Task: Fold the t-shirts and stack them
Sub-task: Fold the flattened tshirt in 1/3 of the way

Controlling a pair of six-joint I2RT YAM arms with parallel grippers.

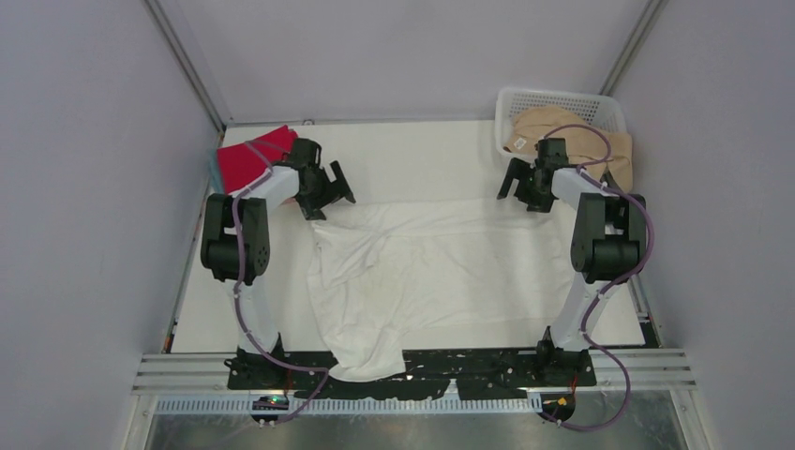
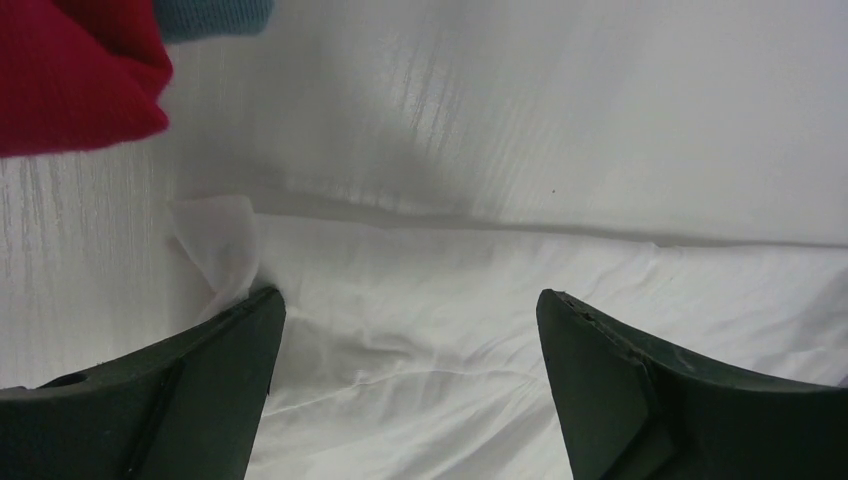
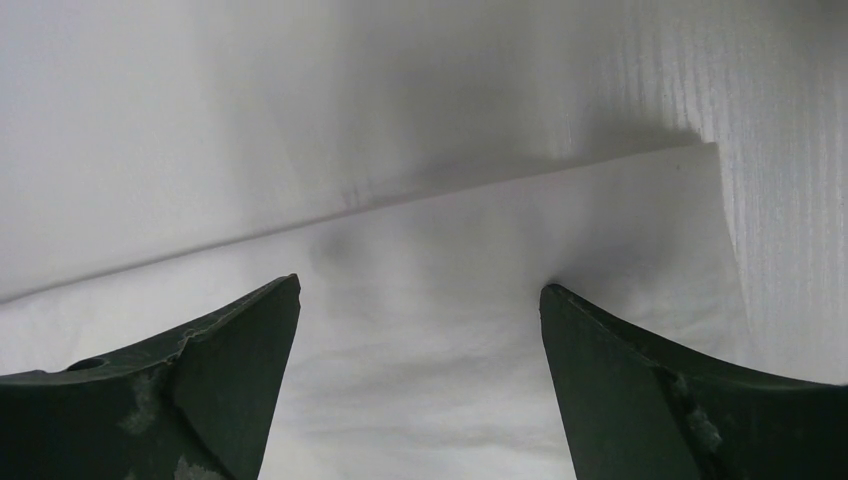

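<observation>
- Across the middle of the counter [image 1: 422, 155] lies the white t-shirt [image 1: 422, 272], spread out but wrinkled; its near left part droops over the counter's near edge onto the mounting rail [image 1: 422, 361]; it seems laid wide so that folding can begin.
- Above the white shirt's far left corner hangs the left end effector [image 1: 330, 195], jaws wide apart and gripping nothing; its wrist view shows a small turned-up flap of cloth just beside one finger.
- Above the white shirt's far right corner hangs the right end effector [image 1: 520, 187], likewise spread and empty; its wrist view shows the far hem running straight and the corner lying flat.
- Paired at matching corners, the two look placed to pinch the far hem together, which would keep a fold square.
- Just beyond the white shirt's far left corner sits the red folded t-shirt [image 1: 248, 155], with the teal-blue folded t-shirt [image 2: 215, 15] touching it; this is probably the stack.
- Beyond the white shirt's far right corner the tan t-shirt [image 1: 572, 131] is heaped over the near rim of the white lattice basket [image 1: 553, 98], unfolded and seemingly waiting its turn.
</observation>
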